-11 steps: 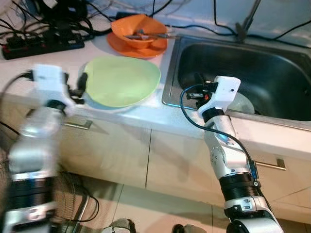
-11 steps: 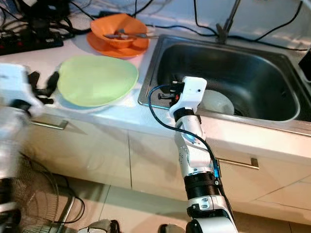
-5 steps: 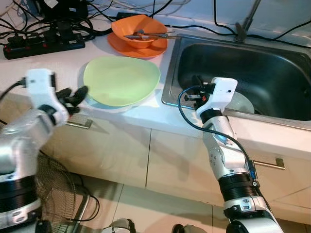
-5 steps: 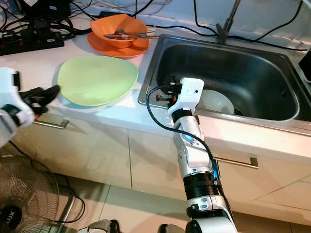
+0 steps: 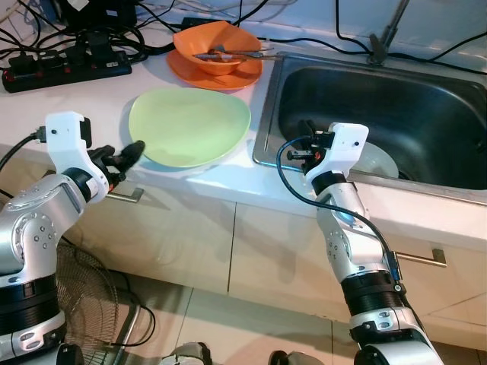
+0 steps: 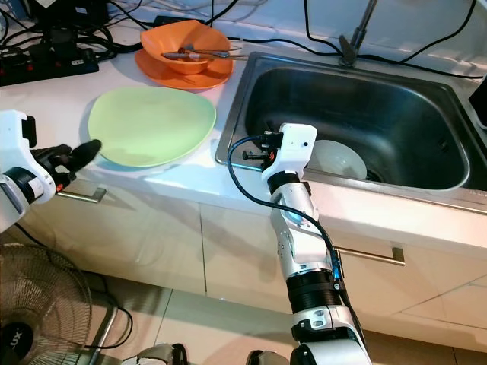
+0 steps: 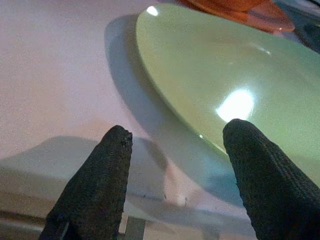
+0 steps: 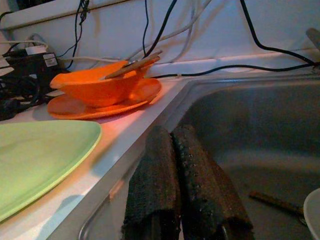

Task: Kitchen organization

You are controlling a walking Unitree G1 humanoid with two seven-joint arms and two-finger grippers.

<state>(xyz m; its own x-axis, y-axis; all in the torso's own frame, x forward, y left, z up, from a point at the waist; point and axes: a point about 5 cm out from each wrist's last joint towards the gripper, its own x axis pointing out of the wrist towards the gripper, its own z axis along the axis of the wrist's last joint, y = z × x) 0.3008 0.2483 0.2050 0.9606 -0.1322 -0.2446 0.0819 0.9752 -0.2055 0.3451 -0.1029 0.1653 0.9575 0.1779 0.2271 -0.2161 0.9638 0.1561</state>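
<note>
A pale green plate point(image 5: 190, 125) lies on the white counter point(image 5: 68, 99) beside the sink. My left gripper point(image 5: 131, 150) hovers open at the counter's front edge, its black fingers point(image 7: 100, 185) just short of the green plate point(image 7: 220, 85). Behind it an orange bowl point(image 5: 217, 47) with utensils sits on an orange plate point(image 5: 205, 76). My right gripper point(image 8: 177, 175) is shut with nothing in it, over the near left rim of the steel sink point(image 5: 456, 84). A white bowl point(image 5: 379, 163) rests in the sink behind my right wrist.
A black power strip point(image 5: 68, 67) and tangled cables lie at the back left of the counter. A faucet base point(image 5: 379, 46) stands behind the sink. Cabinet fronts with metal handles point(image 5: 426, 257) are below, and a floor fan point(image 5: 95, 296) stands at lower left.
My left arm dropped back from the plate's left edge to the counter's front edge, fingers still pointing at the plate. The right arm shifted slightly left.
</note>
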